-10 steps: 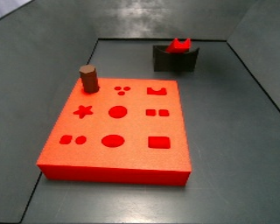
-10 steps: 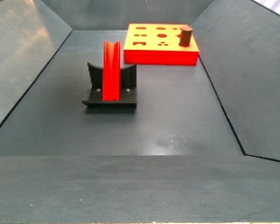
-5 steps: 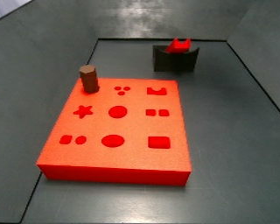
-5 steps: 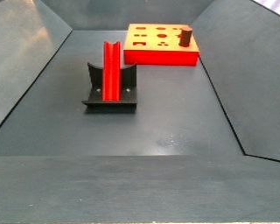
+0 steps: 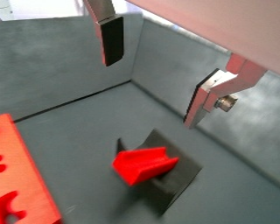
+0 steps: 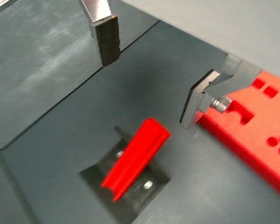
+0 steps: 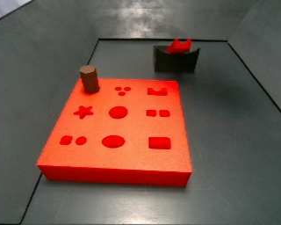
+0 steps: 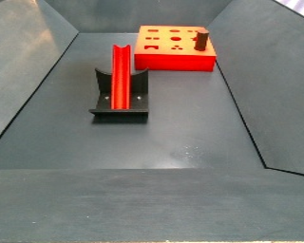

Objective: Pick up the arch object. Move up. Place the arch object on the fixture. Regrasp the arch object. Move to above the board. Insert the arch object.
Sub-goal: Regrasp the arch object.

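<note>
Dark grey matte floor (image 8: 180,142) inside a walled bin — sloped grey walls on all sides, little else of the room shows. Nearest in a side view sits the fixture (image 8: 121,106), dark bracket on a base plate, with the arch object (image 8: 121,74) resting on it. The bar's long axis runs away from that camera toward the far wall, tilted so its far end stands higher; in a wrist view the arch-shaped end face (image 5: 143,164) points at the camera. Beyond it, well apart, lies the board (image 8: 175,49) flat on the floor, a brown cylinder peg (image 8: 203,40) standing upright on one corner. In the side view facing the opposite way, the board (image 7: 117,127) is near and the fixture (image 7: 177,59) far.

Compared with half a second back, nothing in the side views has shifted — bar, fixture, board, peg all in the same spots.

The gripper (image 6: 154,74) shows only in the wrist views, above the fixture, jaws spread wide, fingers (image 5: 111,39) clear of the bar, gripping nothing.
</note>
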